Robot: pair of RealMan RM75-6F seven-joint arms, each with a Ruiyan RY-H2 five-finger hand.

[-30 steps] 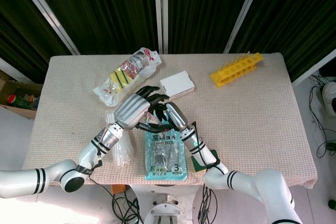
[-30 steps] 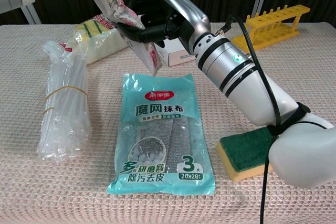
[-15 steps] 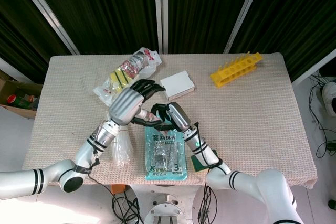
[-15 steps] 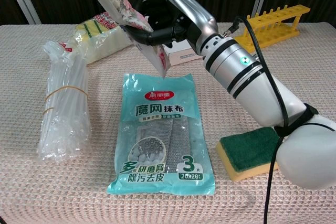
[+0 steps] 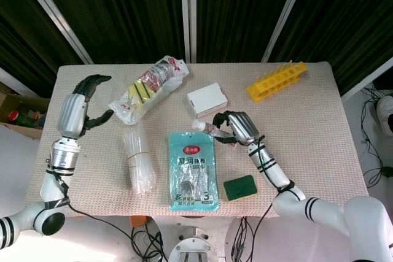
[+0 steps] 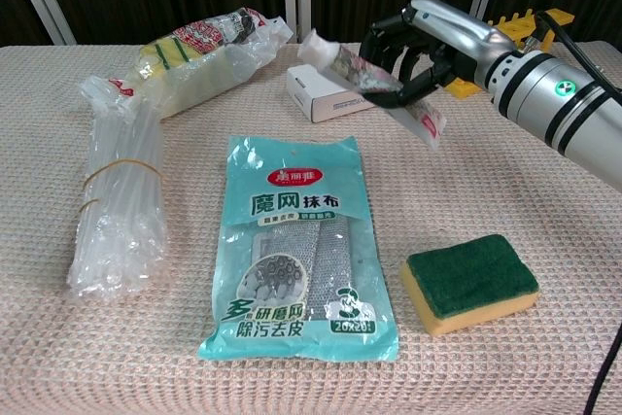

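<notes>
Right hand [image 6: 413,41]: fingers around small white-capped tube [image 6: 374,85], upper right of chest view, above white box [image 6: 326,94].
Left hand [image 5: 83,105]: fingers curled apart, holding nothing, left edge of head view, near sponge bag [image 5: 147,87].

The left hand [image 5: 78,110], which a second ago sat against the right hand above the teal cloth pack [image 5: 193,171], now hangs far out at the table's left edge, empty, fingers apart. The right hand [image 6: 416,41] now holds the small white-capped tube [image 6: 374,85] alone and has carried it rightward, away from the pack and nearer the white box [image 6: 326,94].
</notes>
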